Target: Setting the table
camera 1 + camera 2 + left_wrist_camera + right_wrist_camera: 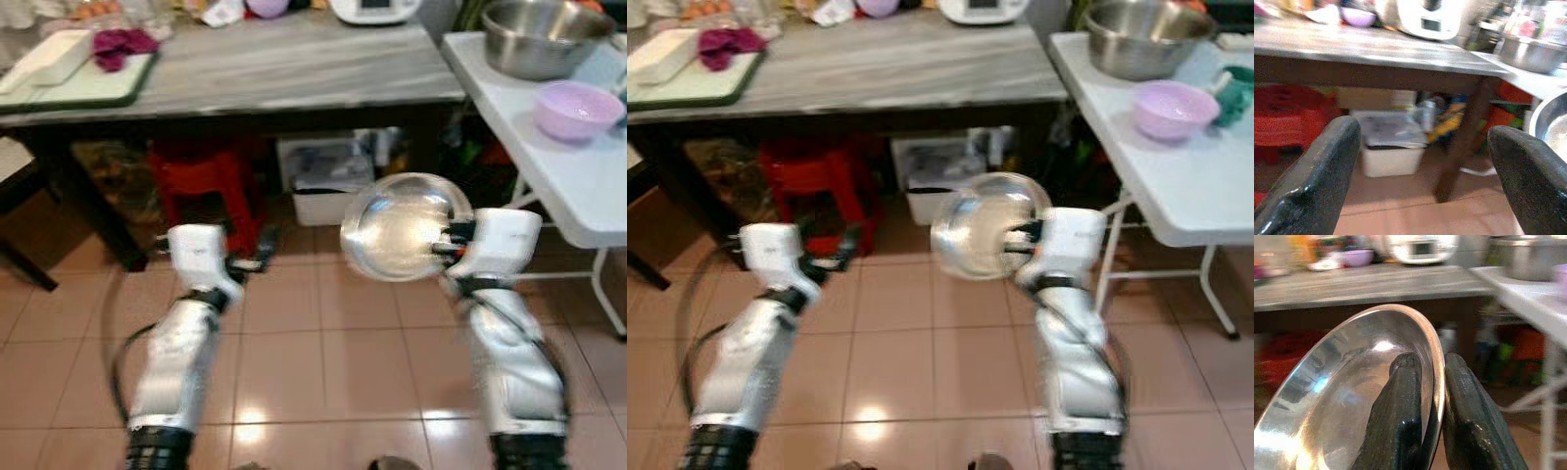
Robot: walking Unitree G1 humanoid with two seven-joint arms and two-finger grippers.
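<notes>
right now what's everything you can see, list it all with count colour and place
round shiny metal plate: 1, silver, held up on edge over the tiled floor, rim pinched in the right gripper
grey wooden table: 1, ahead
white folding table: 1, to the right
large steel bowl: 1, silver, on the white folding table
lilac plastic bowl: 1, near that table's edge
white tray: 1, green-edged, left end of the grey wooden table
magenta cloth: 1, on the white tray
red plastic stool: 1, under the grey wooden table
white storage bin: 1, beside the red plastic stool
left gripper: jaws open, empty
right gripper: jaws shut on the plate rim
</notes>
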